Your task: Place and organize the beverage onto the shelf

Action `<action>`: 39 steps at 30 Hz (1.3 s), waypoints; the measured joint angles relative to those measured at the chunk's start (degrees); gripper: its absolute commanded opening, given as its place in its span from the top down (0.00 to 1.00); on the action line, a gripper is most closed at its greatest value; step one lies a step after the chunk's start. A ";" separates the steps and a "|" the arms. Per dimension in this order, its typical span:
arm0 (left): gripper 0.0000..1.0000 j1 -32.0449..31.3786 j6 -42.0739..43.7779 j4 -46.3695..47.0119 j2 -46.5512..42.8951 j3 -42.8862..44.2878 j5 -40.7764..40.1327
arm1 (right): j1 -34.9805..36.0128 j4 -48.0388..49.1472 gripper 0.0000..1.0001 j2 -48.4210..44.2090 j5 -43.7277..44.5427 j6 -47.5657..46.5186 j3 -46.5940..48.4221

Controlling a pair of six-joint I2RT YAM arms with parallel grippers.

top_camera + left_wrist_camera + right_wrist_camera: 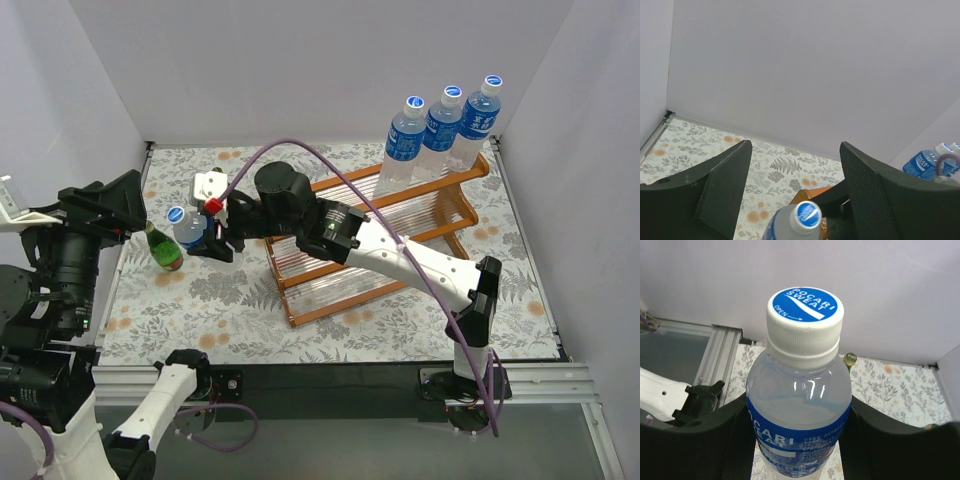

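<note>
- Toward the left of the floral desk [250, 300], the right claw [200, 237] is clamped on a clear bottle [186, 226] with a blue label and white cap. The right wrist view shows a finger pressed against each side of the bottle's body.
- That bottle stands upright in the grip, to the left of the shelf [430, 205]. I cannot tell whether its base touches the desk.
- Just beside it, on its left, a dark green bottle [163, 249] stands on the desk. Its cap also shows behind the held bottle in the right wrist view.
- Three more clear bottles [440, 120] stand side by side on the shelf's top tier, at its far right end.
- The left claw [795, 150] hangs at the left edge of the desk with its fingers spread wide, and nothing lies between them. It faces the back wall, with the held bottle's cap low in its view.
</note>
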 measured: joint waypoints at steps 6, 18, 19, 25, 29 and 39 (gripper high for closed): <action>0.30 -0.24 0.20 -0.42 -1.40 -4.44 -1.38 | -0.04 -0.44 0.99 -3.32 0.26 -0.94 4.11; 0.30 -0.28 0.44 -0.24 -6.08 -13.14 -2.54 | -4.09 -3.02 0.99 -14.78 6.93 -4.92 4.09; 0.30 -0.28 0.44 -0.35 -6.23 -13.70 -2.56 | -5.20 -2.93 0.99 -15.54 7.89 -4.90 3.72; 0.30 -0.28 0.57 -0.35 -6.71 -16.90 -2.54 | -12.59 -1.92 0.99 -21.86 14.58 -2.95 -4.46; 0.30 -0.28 0.59 -0.20 -6.82 -18.25 -2.54 | -16.46 -1.64 0.99 -26.08 17.97 -0.57 -11.78; 0.30 -0.28 0.37 0.44 -7.39 -20.76 -2.14 | -21.81 -0.50 0.99 -32.48 24.41 4.00 -23.15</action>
